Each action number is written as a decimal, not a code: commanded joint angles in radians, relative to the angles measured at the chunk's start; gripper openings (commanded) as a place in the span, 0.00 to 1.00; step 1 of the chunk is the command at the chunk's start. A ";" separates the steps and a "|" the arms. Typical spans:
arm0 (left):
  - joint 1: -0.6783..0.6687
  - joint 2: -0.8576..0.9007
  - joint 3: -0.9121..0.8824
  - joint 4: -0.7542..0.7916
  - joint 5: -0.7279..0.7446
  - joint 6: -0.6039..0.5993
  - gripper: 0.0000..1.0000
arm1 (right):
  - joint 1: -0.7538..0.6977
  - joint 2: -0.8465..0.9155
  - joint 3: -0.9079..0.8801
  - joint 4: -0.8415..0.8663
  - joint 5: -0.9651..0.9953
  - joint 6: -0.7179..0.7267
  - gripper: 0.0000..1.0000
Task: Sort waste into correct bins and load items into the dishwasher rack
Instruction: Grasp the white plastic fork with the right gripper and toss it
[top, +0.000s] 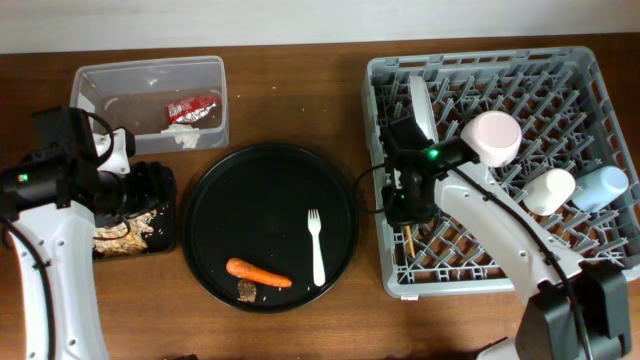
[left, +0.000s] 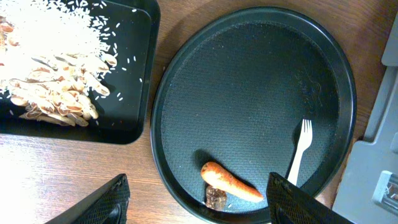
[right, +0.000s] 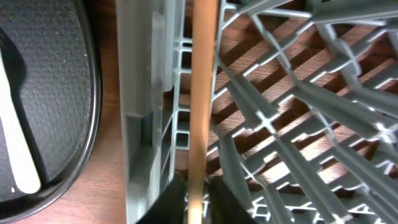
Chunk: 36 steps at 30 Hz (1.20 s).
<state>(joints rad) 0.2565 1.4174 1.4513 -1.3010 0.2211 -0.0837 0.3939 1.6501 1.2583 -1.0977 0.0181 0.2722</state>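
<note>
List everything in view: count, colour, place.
rack: one, grey, right side
plate: one, pale grey, upright in rack
bowl: one, white, in rack
cream cup: one, cream, in rack
blue cup: one, blue, in rack
chopstick: one, wooden, rack's left edge
round tray: one, black, centre
fork: one, white, on round tray
carrot: one, orange, on round tray
morsel: one, brown, beside carrot
tub: one, clear, far left
wrapper: one, red, in tub
tissue: one, white, in tub
flat tray: one, black, left
food scraps: pile, pale, in flat tray
left gripper: one, black, open
right gripper: one, black, opening around chopstick
</note>
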 joint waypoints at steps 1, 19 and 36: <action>0.002 -0.002 0.002 -0.002 0.010 0.001 0.70 | -0.003 0.024 -0.014 0.038 -0.006 -0.013 0.35; 0.002 -0.002 0.002 -0.002 0.010 0.001 0.70 | 0.351 0.546 0.285 0.187 -0.085 0.268 0.39; 0.002 -0.002 0.002 -0.005 0.010 0.001 0.70 | 0.001 0.157 0.470 -0.305 0.142 0.124 0.09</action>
<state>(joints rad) 0.2565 1.4174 1.4513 -1.3029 0.2207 -0.0837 0.4038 1.8004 1.7660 -1.4033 0.1421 0.4183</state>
